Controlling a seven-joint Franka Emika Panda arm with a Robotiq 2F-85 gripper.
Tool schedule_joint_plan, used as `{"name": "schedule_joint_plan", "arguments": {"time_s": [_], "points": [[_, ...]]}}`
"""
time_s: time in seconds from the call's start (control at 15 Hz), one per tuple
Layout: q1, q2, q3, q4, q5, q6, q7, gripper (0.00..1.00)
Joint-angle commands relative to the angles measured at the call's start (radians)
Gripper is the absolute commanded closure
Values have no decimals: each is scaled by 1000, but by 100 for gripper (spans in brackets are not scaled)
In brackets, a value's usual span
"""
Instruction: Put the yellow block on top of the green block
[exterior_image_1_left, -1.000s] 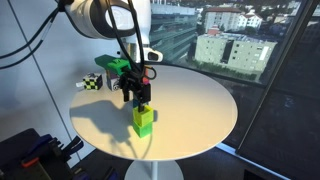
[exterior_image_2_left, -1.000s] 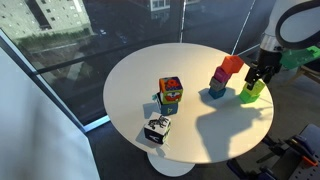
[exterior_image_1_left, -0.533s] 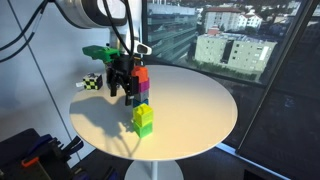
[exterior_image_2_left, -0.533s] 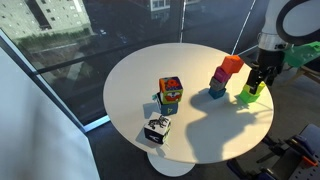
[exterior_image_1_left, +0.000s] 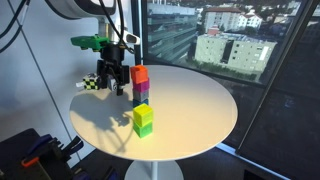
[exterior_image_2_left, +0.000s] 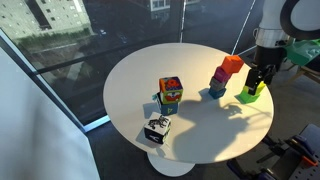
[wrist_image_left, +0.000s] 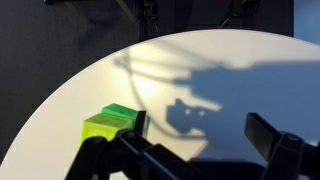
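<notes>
The yellow block (exterior_image_1_left: 143, 113) sits on top of the green block (exterior_image_1_left: 144, 129) near the table's front edge; the pair also shows in an exterior view (exterior_image_2_left: 250, 94). My gripper (exterior_image_1_left: 112, 80) is open and empty, lifted clear of the pair and off to one side of it, near the stacked cubes. In an exterior view the gripper (exterior_image_2_left: 258, 78) hangs just above the pair. In the wrist view the yellow block (wrist_image_left: 100, 128) lies at the lower left beside one finger, outside the open jaws (wrist_image_left: 200, 135).
A stack of orange, magenta and blue cubes (exterior_image_1_left: 140, 85) (exterior_image_2_left: 225, 74) stands close behind the pair. A multicoloured cube (exterior_image_2_left: 170, 93) and a black-and-white checkered cube (exterior_image_2_left: 157, 128) sit further along the round white table (exterior_image_2_left: 130, 90). Windows surround the table.
The gripper has let go of the yellow block, leaving it on the green one. It has risen and moved away to one side.
</notes>
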Motion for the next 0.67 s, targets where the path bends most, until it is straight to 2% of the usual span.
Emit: {"name": "schedule_joint_plan", "arguments": {"time_s": [0.0,0.6], "points": [[16,-92,24,-48,4,6,18,0],[45,-258,62,-134,20,76,34,0]]}}
